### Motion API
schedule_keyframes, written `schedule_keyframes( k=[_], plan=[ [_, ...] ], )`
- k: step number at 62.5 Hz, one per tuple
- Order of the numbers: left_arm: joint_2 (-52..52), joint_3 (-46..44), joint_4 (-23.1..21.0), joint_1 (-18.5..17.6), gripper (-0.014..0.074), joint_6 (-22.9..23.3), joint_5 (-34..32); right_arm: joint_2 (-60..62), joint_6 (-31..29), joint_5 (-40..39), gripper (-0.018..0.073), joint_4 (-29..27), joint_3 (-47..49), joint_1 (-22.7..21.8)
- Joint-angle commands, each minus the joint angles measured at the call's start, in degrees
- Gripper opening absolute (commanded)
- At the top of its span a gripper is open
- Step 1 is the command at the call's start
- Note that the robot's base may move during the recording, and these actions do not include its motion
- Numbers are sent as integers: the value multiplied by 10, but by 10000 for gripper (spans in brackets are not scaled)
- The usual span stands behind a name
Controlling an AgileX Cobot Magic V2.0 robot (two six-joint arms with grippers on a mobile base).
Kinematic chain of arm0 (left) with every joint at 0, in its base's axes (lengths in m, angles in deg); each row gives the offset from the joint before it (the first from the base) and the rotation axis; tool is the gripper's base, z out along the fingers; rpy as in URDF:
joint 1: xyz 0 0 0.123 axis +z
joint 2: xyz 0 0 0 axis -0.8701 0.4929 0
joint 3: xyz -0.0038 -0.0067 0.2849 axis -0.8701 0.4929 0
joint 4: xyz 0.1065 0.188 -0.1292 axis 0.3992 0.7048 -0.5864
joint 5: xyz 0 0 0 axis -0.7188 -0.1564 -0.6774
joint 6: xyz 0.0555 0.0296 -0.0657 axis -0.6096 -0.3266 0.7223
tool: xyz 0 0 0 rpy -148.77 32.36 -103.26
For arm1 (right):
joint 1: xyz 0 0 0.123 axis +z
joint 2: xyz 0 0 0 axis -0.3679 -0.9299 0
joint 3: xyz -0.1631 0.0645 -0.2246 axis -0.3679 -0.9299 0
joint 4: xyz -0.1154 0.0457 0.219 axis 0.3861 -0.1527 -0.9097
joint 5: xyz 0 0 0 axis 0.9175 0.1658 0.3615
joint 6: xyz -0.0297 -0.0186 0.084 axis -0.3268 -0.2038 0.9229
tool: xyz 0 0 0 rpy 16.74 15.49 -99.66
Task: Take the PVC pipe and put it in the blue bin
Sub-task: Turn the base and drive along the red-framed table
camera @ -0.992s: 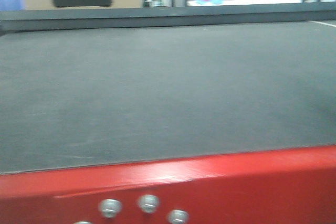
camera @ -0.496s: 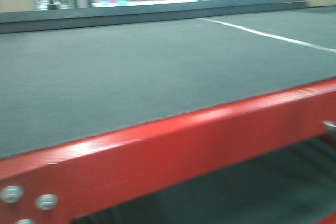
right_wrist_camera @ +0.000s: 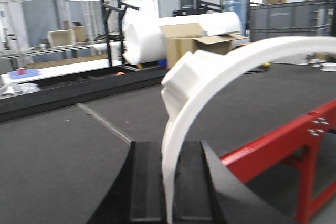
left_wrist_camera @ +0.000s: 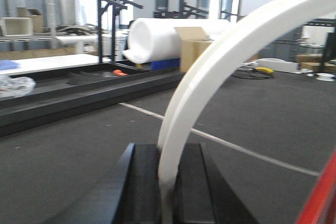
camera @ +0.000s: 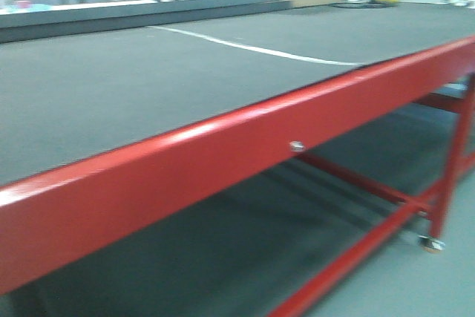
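Left gripper [left_wrist_camera: 167, 156] and right gripper [right_wrist_camera: 167, 153] each clamp white curved pipe [left_wrist_camera: 210, 61]; 1 piece or 2, I cannot tell. No blue bin shows on the table, so I'd hold firm and swing clear of the red table frame [camera: 223, 154].

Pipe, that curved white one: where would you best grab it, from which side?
The slim plain stretch of the pipe, where the left gripper holds it: come in along the arc's plane, jaws pinching its two sides. Skip the collar in the right wrist view; it's fatter and uneven.
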Motion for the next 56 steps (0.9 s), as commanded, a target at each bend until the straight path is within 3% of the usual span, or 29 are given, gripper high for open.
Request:
schedule_keyframes(
  k=[1, 56],
  plan=[
    [-2, -1, 0, -3, -111, 1, -17, 3, -4, -14, -160, 7, 0, -3],
    [-2, -1, 0, -3, -111, 1, -17, 3, -4, -14, -160, 7, 0, -3]
  ],
)
